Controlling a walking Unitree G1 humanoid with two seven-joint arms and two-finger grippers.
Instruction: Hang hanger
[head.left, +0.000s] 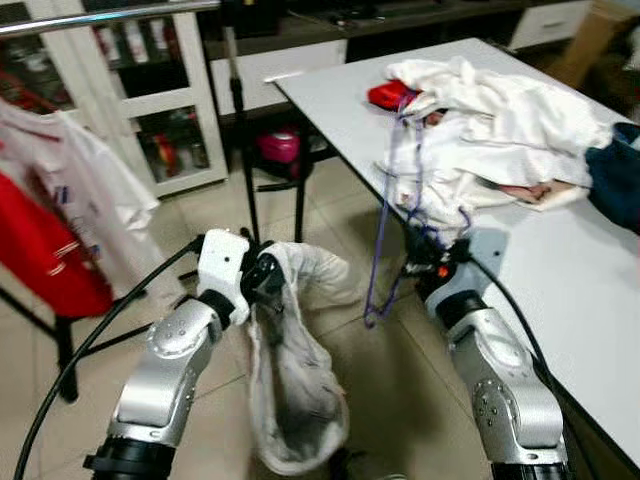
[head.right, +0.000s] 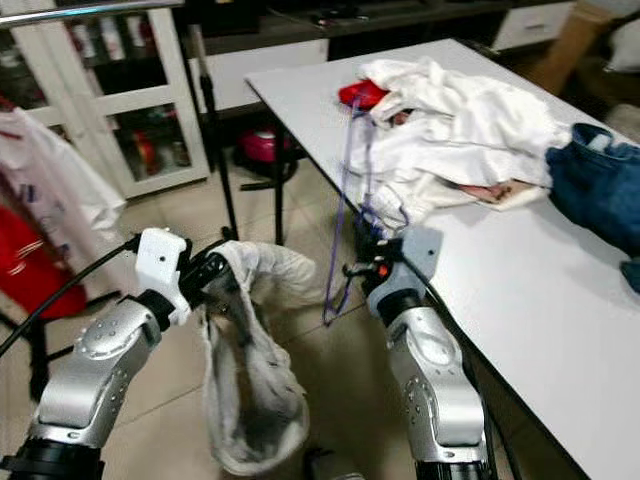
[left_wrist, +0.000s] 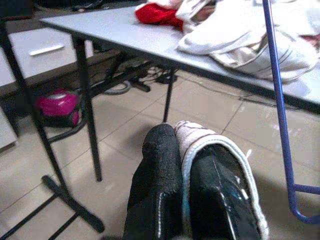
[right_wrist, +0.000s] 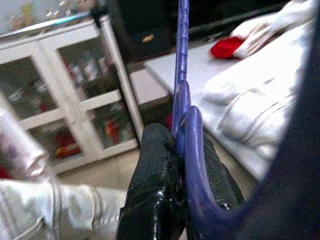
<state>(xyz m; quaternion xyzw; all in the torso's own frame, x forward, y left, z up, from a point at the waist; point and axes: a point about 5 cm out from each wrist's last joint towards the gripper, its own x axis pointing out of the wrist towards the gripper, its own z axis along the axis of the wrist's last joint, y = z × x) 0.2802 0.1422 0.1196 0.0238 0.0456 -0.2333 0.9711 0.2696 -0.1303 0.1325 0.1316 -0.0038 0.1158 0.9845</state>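
With the purple hanger (head.left: 385, 215) clamped in the right gripper (head.left: 428, 262) and a white garment (head.left: 290, 390) pinched in the left gripper (head.left: 262, 280), the hanger should be kept upright and steered clear of the tabletop (head.left: 560, 270) edge.

A purple hanger (head.right: 345, 215) is clamped between the right gripper (head.right: 362, 262) fingers. A pale garment (head.right: 245, 375) is pinched and suspended below the left gripper (head.right: 212, 268) fingers.

A grey table (head.left: 560, 290) bears heaped white clothes (head.left: 480, 130) and jeans (head.right: 600, 190).
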